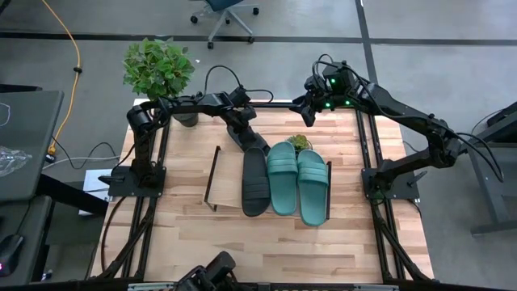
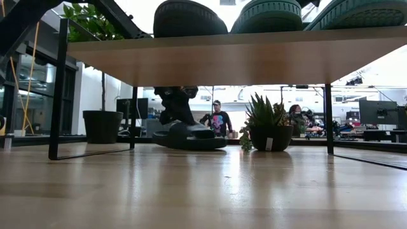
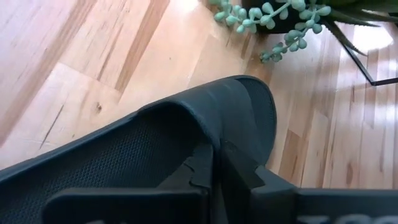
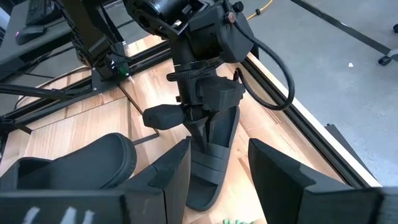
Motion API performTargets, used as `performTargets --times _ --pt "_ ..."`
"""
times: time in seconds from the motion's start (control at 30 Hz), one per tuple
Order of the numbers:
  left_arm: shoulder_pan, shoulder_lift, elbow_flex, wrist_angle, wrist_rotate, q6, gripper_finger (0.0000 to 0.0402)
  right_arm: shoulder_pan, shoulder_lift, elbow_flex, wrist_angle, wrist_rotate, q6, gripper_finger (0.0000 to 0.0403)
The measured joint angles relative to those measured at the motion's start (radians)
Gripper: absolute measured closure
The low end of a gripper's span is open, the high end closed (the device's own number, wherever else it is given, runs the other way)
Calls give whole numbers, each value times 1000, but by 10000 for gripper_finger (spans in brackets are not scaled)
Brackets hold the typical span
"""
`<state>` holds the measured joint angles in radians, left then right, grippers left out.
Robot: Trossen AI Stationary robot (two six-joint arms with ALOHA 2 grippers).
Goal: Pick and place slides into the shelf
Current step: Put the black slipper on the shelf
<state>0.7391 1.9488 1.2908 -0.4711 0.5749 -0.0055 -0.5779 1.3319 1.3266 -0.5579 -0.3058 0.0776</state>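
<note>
At the centre of the high frame, the left claw (image 1: 241, 134) is clamping the strap of the fourth slide (image 4: 211, 155), a black one lying on the counter (image 1: 174, 234) behind the shelf (image 1: 212, 179). One black slide (image 1: 255, 182) and two teal slides (image 1: 297, 182) are already sitting side by side on the shelf's plank top, at frame centre. The right claw (image 4: 217, 171), its fingers apart, is hovering empty at the upper right, near the counter's back edge. The flexible strap could be slipping from the pinch during a lift, and a swinging sole could be knocking the small succulent (image 1: 300, 143) or the placed slides.
</note>
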Motion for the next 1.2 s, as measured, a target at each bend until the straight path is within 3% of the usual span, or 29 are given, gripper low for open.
performTargets --times 0.3,0.73,1.2 --pt "0 0 105 -17 -27 6 397 0 0 0 -11 0 0 249" --pt "0 0 390 -316 -176 203 400 0 0 0 -31 9 -31 249" --pt "-31 0 615 -510 -223 319 401 0 0 0 -63 9 -52 249"
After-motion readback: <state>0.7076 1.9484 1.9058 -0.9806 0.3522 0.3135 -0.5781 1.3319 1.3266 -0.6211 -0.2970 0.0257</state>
